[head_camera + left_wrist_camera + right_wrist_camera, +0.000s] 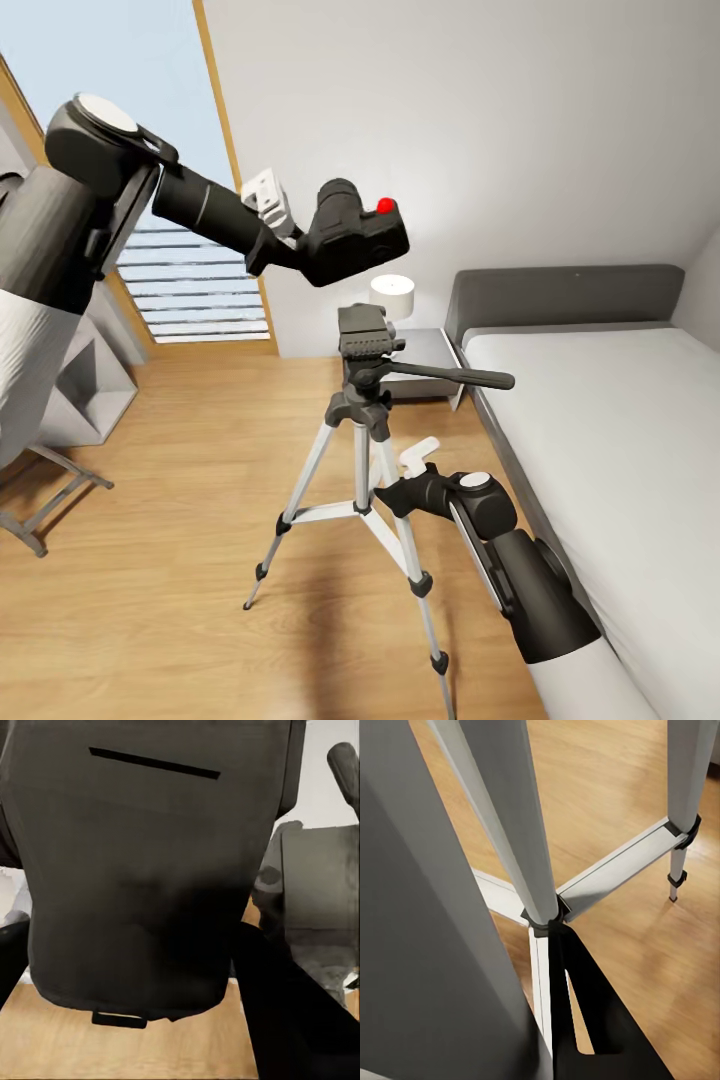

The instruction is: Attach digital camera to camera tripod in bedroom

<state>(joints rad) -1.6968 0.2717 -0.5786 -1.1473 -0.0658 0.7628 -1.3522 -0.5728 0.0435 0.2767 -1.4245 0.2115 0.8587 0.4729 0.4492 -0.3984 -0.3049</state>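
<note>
A white-walled bedroom with wood floor: the left claw [300, 235] is clamped on the digital camera [355, 235], held just above the camera tripod [365, 400] head, not yet seated; the right claw [400, 478] clasps a tripod leg; lowering and mounting remain

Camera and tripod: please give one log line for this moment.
camera: held in left gripper, above tripod head | unmounted | right gripper: closed on tripod leg
</note>
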